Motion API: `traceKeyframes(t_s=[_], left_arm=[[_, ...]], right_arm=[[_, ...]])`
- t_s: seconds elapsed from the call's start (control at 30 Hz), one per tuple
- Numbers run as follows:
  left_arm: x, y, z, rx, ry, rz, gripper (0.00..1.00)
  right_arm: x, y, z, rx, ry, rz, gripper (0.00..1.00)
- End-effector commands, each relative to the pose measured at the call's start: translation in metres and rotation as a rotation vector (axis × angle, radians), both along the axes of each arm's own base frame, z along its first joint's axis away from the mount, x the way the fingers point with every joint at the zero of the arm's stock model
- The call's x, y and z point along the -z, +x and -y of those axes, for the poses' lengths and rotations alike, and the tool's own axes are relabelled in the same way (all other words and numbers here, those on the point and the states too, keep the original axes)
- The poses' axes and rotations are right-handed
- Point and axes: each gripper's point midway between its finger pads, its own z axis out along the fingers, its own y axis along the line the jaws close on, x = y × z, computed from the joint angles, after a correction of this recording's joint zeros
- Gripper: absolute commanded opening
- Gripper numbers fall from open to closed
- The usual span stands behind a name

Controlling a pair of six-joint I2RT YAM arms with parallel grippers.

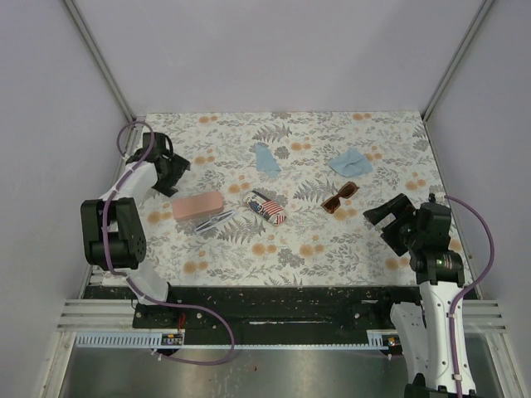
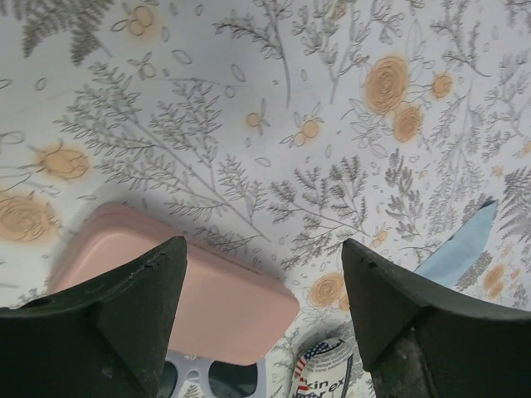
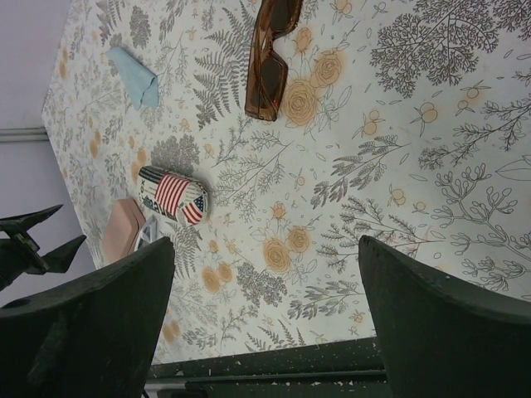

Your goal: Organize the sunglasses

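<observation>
The reddish-brown sunglasses (image 1: 339,198) lie folded on the floral table right of centre, and show again at the top of the right wrist view (image 3: 270,58). The pale-framed sunglasses (image 1: 217,220) lie against the near side of the pink case (image 1: 197,205); their front peeks out under the case (image 2: 199,377). My left gripper (image 1: 170,170) hangs open behind and left of the pink case (image 2: 207,290), nothing between its fingers (image 2: 264,249). My right gripper (image 1: 390,217) stands open near the table's right front, empty (image 3: 265,245), apart from the brown pair.
A flag-printed case (image 1: 265,206) lies at the table's centre (image 2: 328,369) (image 3: 172,195). Two light blue cloths (image 1: 265,157) (image 1: 351,162) lie farther back. Walls close in the table on three sides; a black front edge (image 1: 282,298) runs along the near side.
</observation>
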Motion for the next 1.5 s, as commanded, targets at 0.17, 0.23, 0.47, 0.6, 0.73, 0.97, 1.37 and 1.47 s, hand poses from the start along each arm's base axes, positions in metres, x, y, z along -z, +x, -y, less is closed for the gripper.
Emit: traceKeyframes(t_s=[0.17, 0.23, 0.47, 0.6, 0.73, 0.97, 1.37, 1.47], left_arm=[[-0.025, -0.055, -0.013, -0.066, 0.035, -0.248, 0.93], [-0.023, -0.068, -0.009, -0.068, -0.004, -0.299, 0.98], [-0.006, -0.101, 0.018, -0.234, -0.223, -0.257, 0.99], [-0.002, -0.103, 0.024, -0.307, -0.295, -0.187, 0.99], [-0.006, -0.097, 0.021, -0.358, -0.312, -0.144, 0.99], [0.008, -0.081, 0.033, -0.372, -0.403, -0.180, 0.99], [0.044, -0.068, 0.031, -0.456, -0.412, -0.292, 0.99], [0.050, -0.062, 0.032, -0.467, -0.419, -0.312, 0.98]], right_arm=[[-0.010, 0.007, -0.004, -0.045, -0.013, 0.043, 0.99], [-0.009, 0.005, -0.005, -0.050, -0.010, 0.045, 0.99], [-0.005, 0.004, -0.007, -0.061, 0.002, 0.039, 0.99], [-0.008, 0.003, -0.008, -0.071, -0.003, 0.050, 0.99], [-0.008, 0.000, -0.010, -0.076, 0.004, 0.052, 0.99], [-0.011, -0.002, -0.010, -0.077, 0.001, 0.056, 0.99], [-0.011, -0.008, -0.009, -0.071, -0.006, 0.045, 1.00], [-0.010, -0.009, -0.009, -0.070, -0.004, 0.041, 0.99]])
